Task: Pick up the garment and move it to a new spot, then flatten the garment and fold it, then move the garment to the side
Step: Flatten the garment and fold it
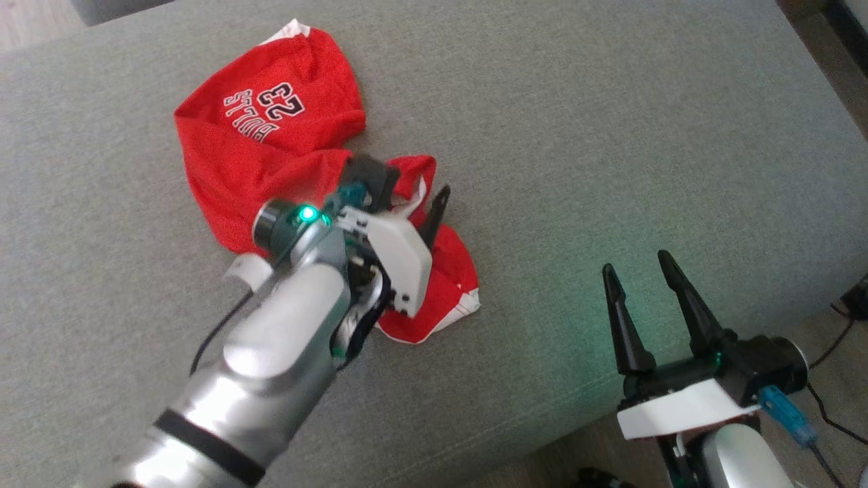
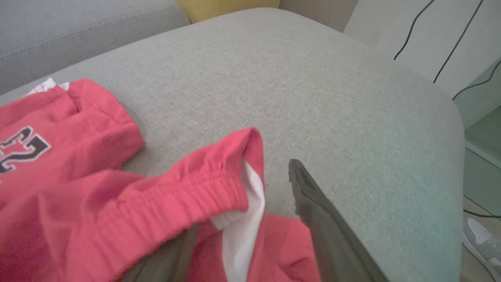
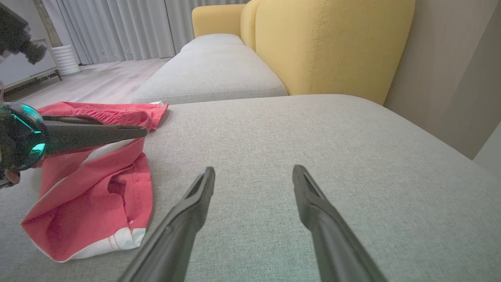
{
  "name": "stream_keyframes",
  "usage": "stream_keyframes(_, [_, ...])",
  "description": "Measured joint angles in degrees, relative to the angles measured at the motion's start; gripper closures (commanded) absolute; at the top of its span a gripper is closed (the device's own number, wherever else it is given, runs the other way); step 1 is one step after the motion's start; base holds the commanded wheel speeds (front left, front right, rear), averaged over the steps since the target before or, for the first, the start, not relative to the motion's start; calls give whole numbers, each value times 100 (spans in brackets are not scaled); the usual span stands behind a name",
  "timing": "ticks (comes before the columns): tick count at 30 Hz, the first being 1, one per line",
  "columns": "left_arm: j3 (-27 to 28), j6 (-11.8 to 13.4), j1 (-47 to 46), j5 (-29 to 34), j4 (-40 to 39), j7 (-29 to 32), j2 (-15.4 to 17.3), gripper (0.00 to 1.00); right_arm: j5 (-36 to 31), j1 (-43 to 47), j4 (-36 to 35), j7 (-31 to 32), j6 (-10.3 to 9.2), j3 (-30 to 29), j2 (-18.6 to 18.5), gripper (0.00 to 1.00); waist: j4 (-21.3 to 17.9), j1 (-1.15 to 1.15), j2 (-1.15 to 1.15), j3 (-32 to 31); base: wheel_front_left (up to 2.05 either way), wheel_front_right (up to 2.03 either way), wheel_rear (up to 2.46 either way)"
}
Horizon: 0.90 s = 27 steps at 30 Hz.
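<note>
The garment (image 1: 258,156) is a pair of red shorts with white trim and "BULLS 23" print, lying crumpled on the grey sofa cushion (image 1: 610,135). My left gripper (image 1: 417,186) reaches into its right part and is open. In the left wrist view the elastic waistband (image 2: 203,184) lies between the fingers and covers the left one, while the right finger (image 2: 317,219) hangs over bare cushion beside the cloth. The garment (image 3: 90,196) and a left finger (image 3: 98,135) also show in the right wrist view. My right gripper (image 1: 636,264) hovers open over the cushion's near right part, holding nothing (image 3: 254,170).
The cushion's front edge (image 1: 542,447) runs close under my right arm, with floor and cables (image 1: 834,407) beyond it. A yellow backrest (image 3: 332,47) and another grey seat (image 3: 211,74) stand past the cushion. A shoe (image 2: 481,239) lies on the floor.
</note>
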Motion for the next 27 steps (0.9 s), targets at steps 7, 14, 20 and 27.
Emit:
stream_keyframes(7, [-27, -183, -576, 59, 445, 168, -67, 0, 68, -52, 0, 0, 0, 13, 0, 0, -103, 0, 0, 75, 0, 0, 0])
stream_keyframes(14, [-135, -651, -675, -238, 664, 827, 80, 8, 98, -39, 9, 0, 0, -42, 0, 0, -137, 0, 0, -23, 0, 0, 0])
stream_keyframes(20, [47, -957, -465, -882, 99, 1233, 96, 24, 97, -13, 34, 0, 0, -123, 0, 0, -3, 0, 0, -154, 0, 0, 0])
stream_keyframes(27, [204, -1098, -313, -1541, -602, 1568, 56, 32, 70, -13, 63, 0, 0, -114, 0, 0, 153, 0, 0, -272, 0, 0, 0])
